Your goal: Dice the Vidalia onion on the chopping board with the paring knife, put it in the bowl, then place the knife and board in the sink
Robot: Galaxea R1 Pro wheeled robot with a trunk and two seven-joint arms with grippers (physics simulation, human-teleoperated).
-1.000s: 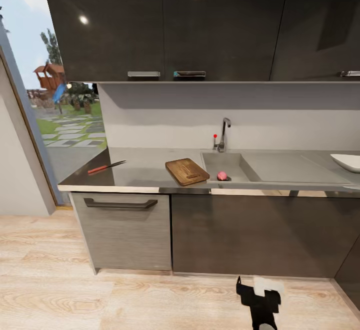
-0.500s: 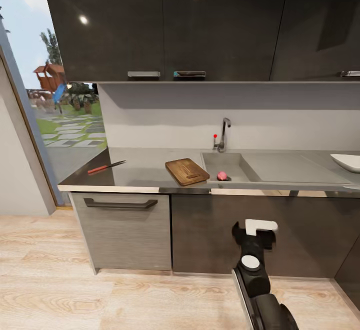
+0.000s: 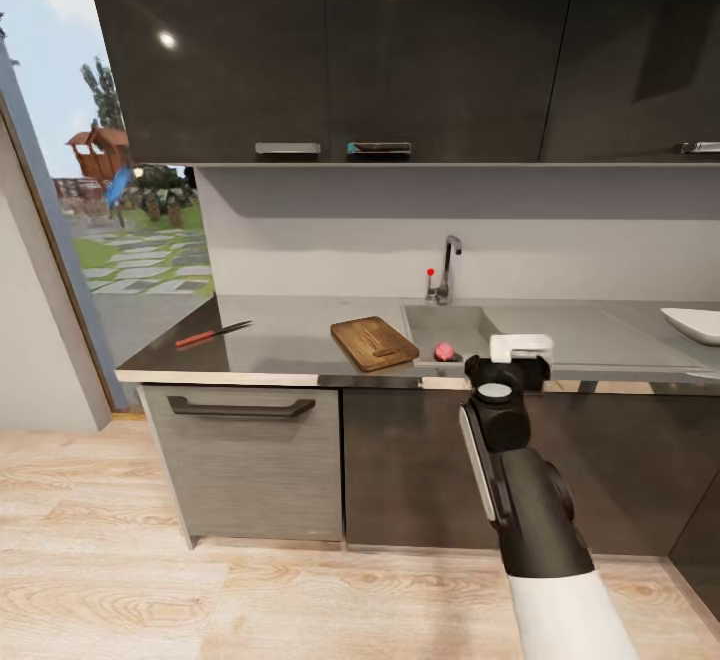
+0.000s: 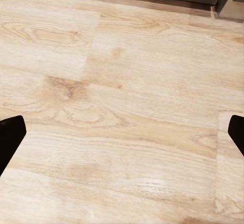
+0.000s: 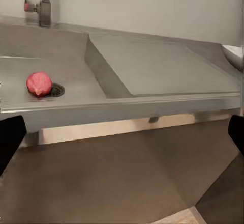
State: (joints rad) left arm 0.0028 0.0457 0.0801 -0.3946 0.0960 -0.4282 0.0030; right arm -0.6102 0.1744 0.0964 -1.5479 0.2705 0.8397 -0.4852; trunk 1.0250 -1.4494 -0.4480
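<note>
The Vidalia onion (image 3: 444, 351), a small pinkish ball, lies by the drain in the sink (image 3: 455, 324); the right wrist view has the onion (image 5: 39, 83) ahead and off to one side. My right gripper (image 3: 520, 348) is raised in front of the sink's front edge, right of the onion and apart from it, open (image 5: 122, 137) and empty. The chopping board (image 3: 374, 342) lies on the countertop (image 3: 290, 340) just left of the sink. The paring knife (image 3: 213, 333) lies at the far left. The bowl (image 3: 695, 324) stands at the far right. My left gripper (image 4: 122, 137) is open over the wooden floor.
A chrome tap (image 3: 447, 270) with a red knob stands behind the sink, and a draining surface (image 5: 157, 66) lies to its right. Dark wall cabinets (image 3: 330, 50) hang above and dark base cabinets (image 3: 400, 470) stand below. A glass door is at the left.
My right arm has risen from near the floor up to countertop height in front of the sink. The onion, board and knife lie where they were.
</note>
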